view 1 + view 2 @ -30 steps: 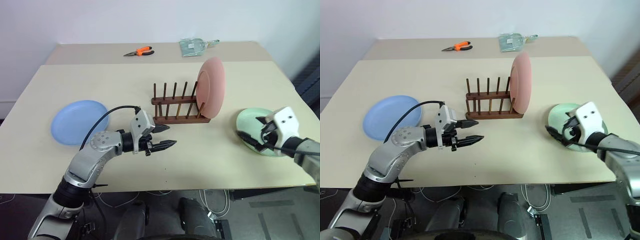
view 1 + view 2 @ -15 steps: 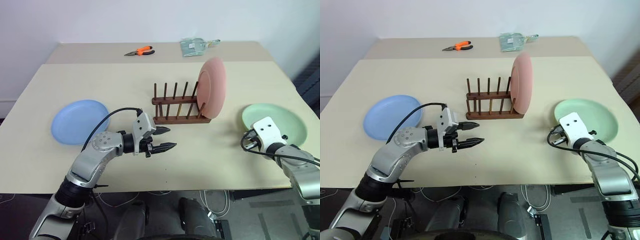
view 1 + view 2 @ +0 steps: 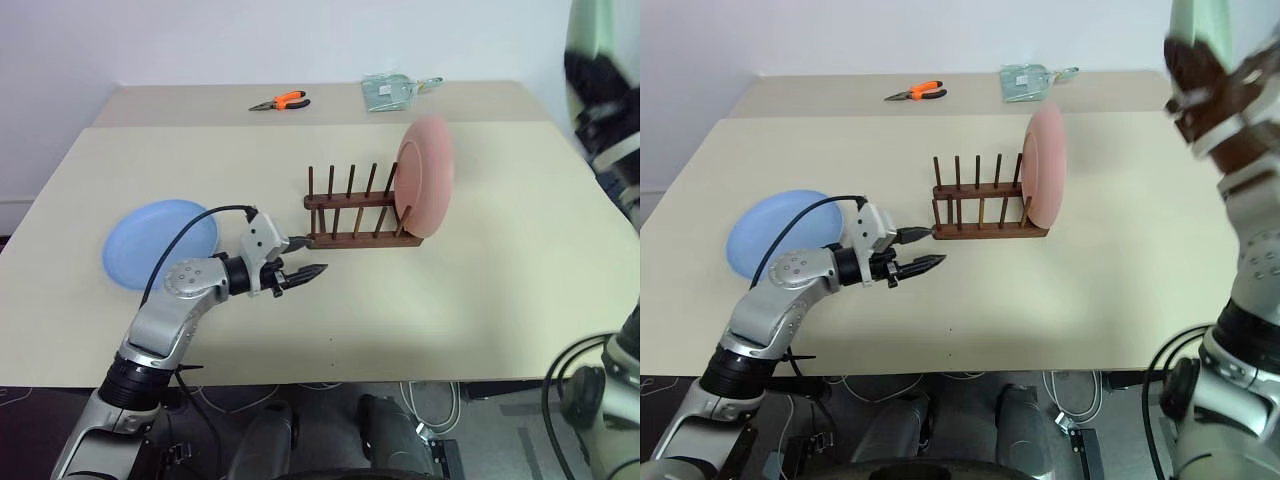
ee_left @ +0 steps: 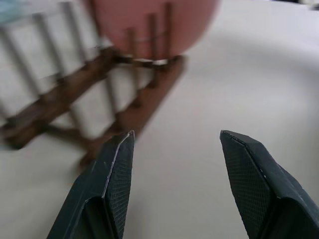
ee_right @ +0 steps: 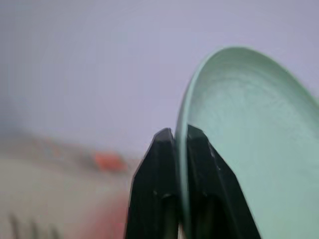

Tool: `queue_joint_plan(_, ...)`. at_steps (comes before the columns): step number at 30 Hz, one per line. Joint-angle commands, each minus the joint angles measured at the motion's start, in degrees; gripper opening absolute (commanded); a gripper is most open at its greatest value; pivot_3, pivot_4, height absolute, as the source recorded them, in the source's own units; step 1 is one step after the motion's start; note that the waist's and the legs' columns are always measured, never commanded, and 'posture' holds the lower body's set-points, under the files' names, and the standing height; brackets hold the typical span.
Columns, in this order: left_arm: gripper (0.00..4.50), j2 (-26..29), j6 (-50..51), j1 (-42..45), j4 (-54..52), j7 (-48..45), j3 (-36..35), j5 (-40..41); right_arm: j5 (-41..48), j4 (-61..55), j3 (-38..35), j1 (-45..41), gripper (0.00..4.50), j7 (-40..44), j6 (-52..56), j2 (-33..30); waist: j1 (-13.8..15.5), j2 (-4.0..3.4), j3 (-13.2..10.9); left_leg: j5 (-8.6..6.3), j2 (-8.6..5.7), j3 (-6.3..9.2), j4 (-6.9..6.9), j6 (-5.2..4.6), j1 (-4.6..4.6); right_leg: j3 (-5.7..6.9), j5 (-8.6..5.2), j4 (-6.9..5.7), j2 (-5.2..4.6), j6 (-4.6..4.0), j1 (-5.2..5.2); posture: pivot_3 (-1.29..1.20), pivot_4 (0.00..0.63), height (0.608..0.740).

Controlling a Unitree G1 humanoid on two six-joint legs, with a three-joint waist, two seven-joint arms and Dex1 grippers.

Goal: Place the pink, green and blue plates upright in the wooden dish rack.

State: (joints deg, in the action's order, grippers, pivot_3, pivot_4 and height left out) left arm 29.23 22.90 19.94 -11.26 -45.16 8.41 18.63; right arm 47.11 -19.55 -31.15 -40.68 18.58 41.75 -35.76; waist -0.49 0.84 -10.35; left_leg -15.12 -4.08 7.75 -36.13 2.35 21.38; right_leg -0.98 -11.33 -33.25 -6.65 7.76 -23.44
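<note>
Now that the right gripper [image 5: 180, 149] has pinched the green plate [image 5: 239, 144] off the table and swung it high, racking beside the pink plate [image 3: 424, 177] follows; left gripper [image 4: 174, 164] spread, empty.

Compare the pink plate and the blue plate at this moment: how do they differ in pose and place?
The pink plate stands upright on its edge; the blue plate lies flat. The pink plate sits in the wooden dish rack, at its right end; the blue plate rests on the table, apart from the rack, to its left. The blue plate is partly behind the left gripper's arm; the pink plate has no gripper near it. Both are round and plain.
</note>
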Motion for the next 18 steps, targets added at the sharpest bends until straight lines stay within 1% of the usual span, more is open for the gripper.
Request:
queue_joint_plan(1,2.80,0.17,-3.07,0.03,0.43,0.72,-2.18,-1.24,15.70,-2.67,-0.26,-5.47,0.03,-6.66,3.97,4.76,-0.02,0.00,0.00,0.00,-0.02,-0.01,-0.02,0.00,0.02,-0.01,0.00,0.03,-0.04,-0.01,0.01,0.00,0.150,0.740)
queue_joint_plan(3,2.80,0.00,-3.08,-0.33,0.22,0.81,-2.63,-1.02,22.35,-3.64,1.60,-7.94,0.03,-11.56,4.72,8.37,-0.13,-0.03,-0.02,0.00,-0.04,-0.04,-0.04,0.00,0.02,-0.08,0.00,0.03,-0.08,-0.02,0.00,0.00,0.150,0.740)
queue_joint_plan(5,2.80,-0.25,-2.24,-1.07,-1.20,0.90,-3.05,-0.05,28.89,-4.03,4.48,-9.60,0.03,-18.40,4.36,13.53,-0.21,-0.05,-0.01,0.00,-0.04,-0.03,-0.01,0.00,0.02,-0.08,0.00,-0.01,-0.08,-0.02,-0.04,0.00,0.150,0.740)
queue_joint_plan(10,2.80,-0.78,-0.55,-2.63,-4.13,1.08,-3.11,1.25,41.24,-2.89,9.10,-8.48,0.03,-33.83,0.59,23.30,-0.25,-0.07,0.00,0.01,-0.03,-0.01,0.04,0.01,0.03,-0.09,0.01,-0.13,-0.05,-0.01,-0.18,0.00,0.150,0.740)
queue_joint_plan(13,2.80,-0.87,0.42,-2.84,-5.08,1.14,-3.26,1.93,43.71,-2.63,11.84,-6.60,0.03,-38.68,-0.93,26.08,-0.20,-0.08,0.00,0.01,-0.03,-0.01,0.03,0.01,0.02,-0.09,0.02,-0.14,-0.05,-0.01,-0.17,0.00,0.150,0.740)
queue_joint_plan(18,2.80,-0.66,2.60,-1.91,-6.57,1.74,-3.27,2.51,41.83,-1.05,15.78,-3.24,0.03,-40.70,-1.92,26.83,-0.38,-0.09,0.00,0.01,-0.05,-0.06,0.04,0.01,0.01,-0.09,0.01,-0.14,-0.02,-0.01,-0.17,0.00,0.150,0.740)
